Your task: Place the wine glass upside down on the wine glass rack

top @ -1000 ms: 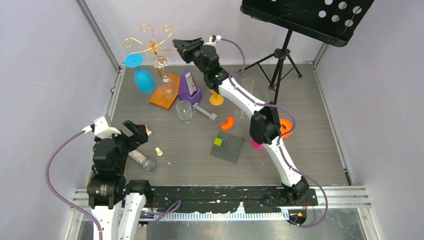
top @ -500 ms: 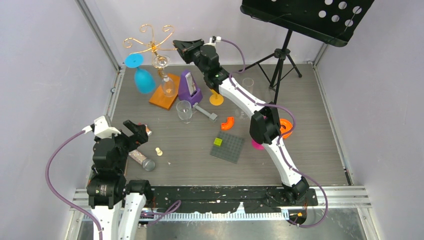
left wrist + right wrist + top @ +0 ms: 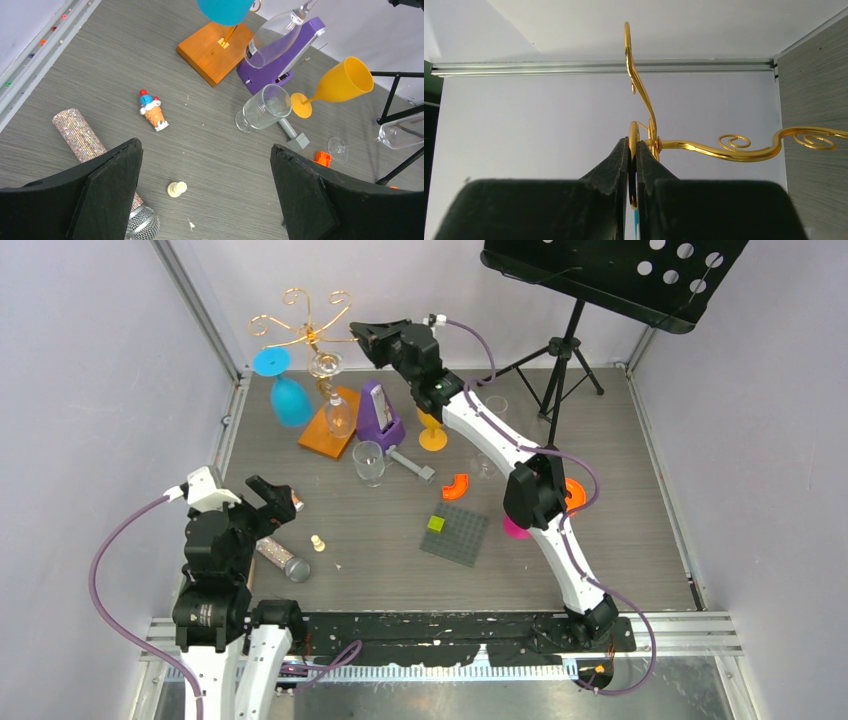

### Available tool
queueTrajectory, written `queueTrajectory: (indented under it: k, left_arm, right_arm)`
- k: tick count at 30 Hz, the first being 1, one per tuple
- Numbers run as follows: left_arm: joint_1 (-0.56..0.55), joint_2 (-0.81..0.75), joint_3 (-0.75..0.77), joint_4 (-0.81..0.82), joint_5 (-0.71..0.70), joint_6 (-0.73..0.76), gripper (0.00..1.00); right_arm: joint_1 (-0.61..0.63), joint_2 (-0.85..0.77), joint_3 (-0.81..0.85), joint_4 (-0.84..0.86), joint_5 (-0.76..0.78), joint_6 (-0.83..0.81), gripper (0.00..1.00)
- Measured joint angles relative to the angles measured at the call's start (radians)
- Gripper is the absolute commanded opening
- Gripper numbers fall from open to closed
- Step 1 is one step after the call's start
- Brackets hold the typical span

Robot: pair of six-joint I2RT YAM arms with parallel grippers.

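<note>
Right claw [image 3: 632, 150] is clenched on a gold scroll of the rack [image 3: 704, 148], high above the bench's [image 3: 620, 540] far left corner. Clear glass [image 3: 336, 412] hangs bowl-down just below and left of it, stem tilted, beside a blue glass [image 3: 288, 398]. Left claw [image 3: 205, 148] gapes wide, well apart over the bench's left side; right arm is nearer. Next, I judge: release, back out rightwards; walls crowd 2 sides.
</note>
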Motion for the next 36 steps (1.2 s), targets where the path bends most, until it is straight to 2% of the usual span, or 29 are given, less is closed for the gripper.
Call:
queueTrajectory:
  k: [12,36]
  left_arm:
    - [0.0,0.0,0.005,0.007,0.0,0.0,0.95]
    - [0.0,0.016,0.016,0.018,0.001,-0.001,0.95]
  right_arm:
    - [-0.002,-0.006,0.068,-0.157,-0.001,0.018,0.05]
    - [-0.006,-0.006,0.098,-0.216,-0.035,0.034,0.05]
